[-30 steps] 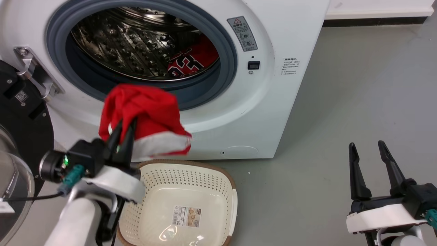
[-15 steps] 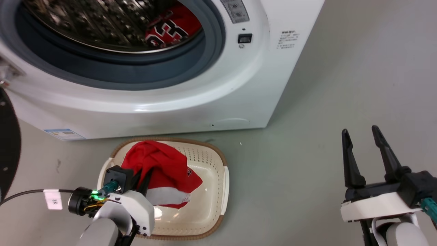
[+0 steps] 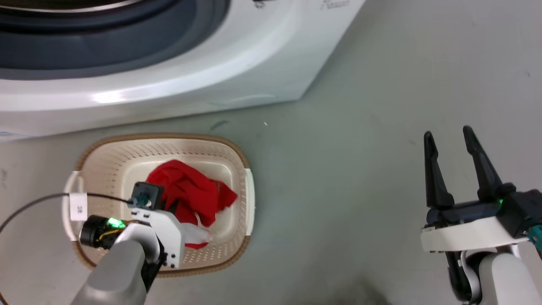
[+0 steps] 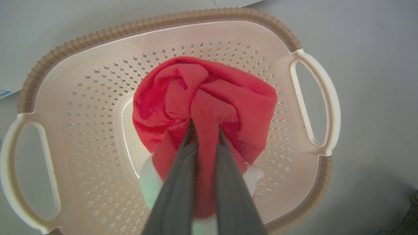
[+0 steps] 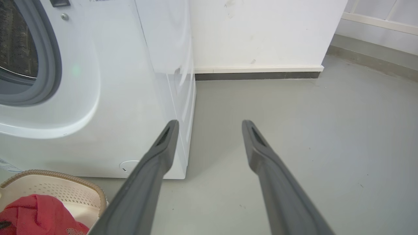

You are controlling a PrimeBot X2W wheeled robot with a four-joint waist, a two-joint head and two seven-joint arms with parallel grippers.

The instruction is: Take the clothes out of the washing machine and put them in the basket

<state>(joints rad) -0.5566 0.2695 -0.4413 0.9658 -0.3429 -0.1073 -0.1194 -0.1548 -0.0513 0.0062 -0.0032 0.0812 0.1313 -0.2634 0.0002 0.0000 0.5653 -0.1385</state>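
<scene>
Pinching a fold of a crumpled red fabric garment, the left claw reaches down into the low cream plastic basket with perforated sides and brown woven-look rim.

- Left wrist view: the two dark fingers are pressed nearly together, with a strip of red cloth caught between them. The cloth bunches around and beyond the tips.
- A white band of the same garment shows low beside the fingers, near the wrist end.
- The garment lies wholly within the basket walls, roughly central over the smooth bottom panel. Cannot tell whether its weight rests on the bottom.
- The basket stands on the grey floor, just in front of the large white front-loading washing machine. There is a narrow strip of floor between them.
- The grey rubber porthole rim is partly in frame. A sliver of perforated steel drum is seen in the right wrist view.
- The right claw is empty, its fingers spread wide. It hangs over bare floor well apart from the basket, to the right of the machine's front corner.
- Right wrist view: the basket corner with red cloth is at lower left.
- A black cable with a white label runs to the left wrist, and a green light is lit there.
</scene>
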